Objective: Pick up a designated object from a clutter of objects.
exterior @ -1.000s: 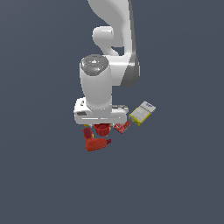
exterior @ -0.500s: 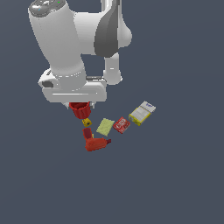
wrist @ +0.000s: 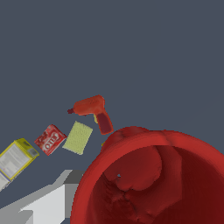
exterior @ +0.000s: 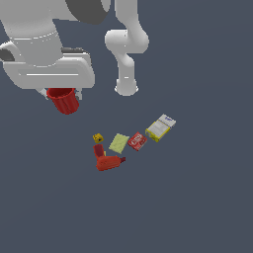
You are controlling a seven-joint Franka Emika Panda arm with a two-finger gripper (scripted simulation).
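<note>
My gripper (exterior: 62, 95) is shut on the red ribbed cup (exterior: 63, 101) and holds it high above the floor, toward the exterior view's upper left. In the wrist view the cup's hollow inside (wrist: 153, 179) fills the near corner, with one grey finger (wrist: 46, 204) beside it. The rest of the clutter lies on the floor below: a tiny yellow cube (exterior: 98, 138), a pale green pad (exterior: 118, 143), a flat red packet (exterior: 137, 141), a yellow-white box (exterior: 160, 127) and a red toy-like drill with a handle (exterior: 107, 160).
The arm's white base (exterior: 126, 87) stands behind the clutter. In the wrist view the red handled thing (wrist: 92, 110), green pad (wrist: 78, 138), red packet (wrist: 50, 139) and box (wrist: 15, 158) lie in a row on the dark grey floor (wrist: 131, 52).
My gripper has risen with the red cup, away from the clutter, toward the exterior view's upper left. The items on the floor have stayed in place.
</note>
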